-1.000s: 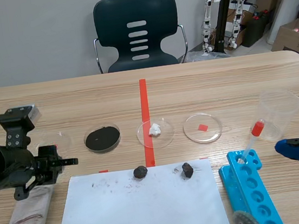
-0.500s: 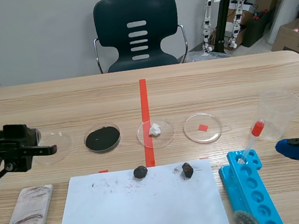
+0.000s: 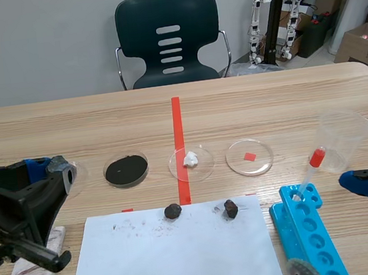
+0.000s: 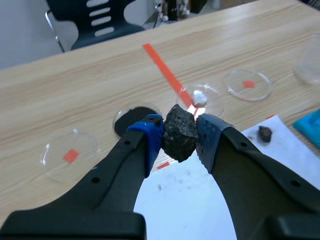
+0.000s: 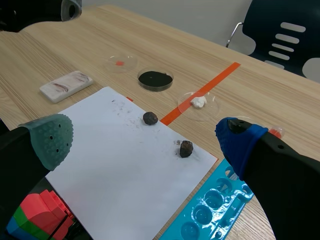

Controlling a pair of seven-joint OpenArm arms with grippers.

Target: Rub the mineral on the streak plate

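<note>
Left gripper (image 4: 180, 137): clenched on the mineral (image 4: 179, 145), a dark, rough lump pinched between the two blue pads, with the fingers held apart by it. Seen from the left wrist, the white paper sheet (image 4: 200, 210) lies under the fingers. A dish of black powder (image 4: 131, 118) sits just ahead of the fingertips, partly hidden by one pad. A dish with a white lump (image 4: 200, 96) lies ahead, beyond the mineral. A dish with a red square (image 4: 248, 84) is further off to one side, and a second dish with a red square (image 4: 70, 156) lies off beside the other finger. Streak plate (image 3: 35, 266): white tile with reddish-brown streaks, flat on the table beside the paper. In the scene view it sits behind the left gripper's fingertips, toward the robot, partly covered by the arm. The mineral is clear of it, not touching. Right gripper (image 5: 144, 141): released, with one grey-green pad and one blue pad set wide apart and nothing between them. Ahead of it on the paper lie two small dark stones, one nearer (image 5: 186, 148) and one further (image 5: 150, 118). A blue tube rack (image 5: 210, 210) lies under its blue-padded finger. In the scene view a dropper with a red cap (image 3: 311, 169) stands in the rack, with a clear plastic cup (image 3: 345, 138) just beyond it.
</note>
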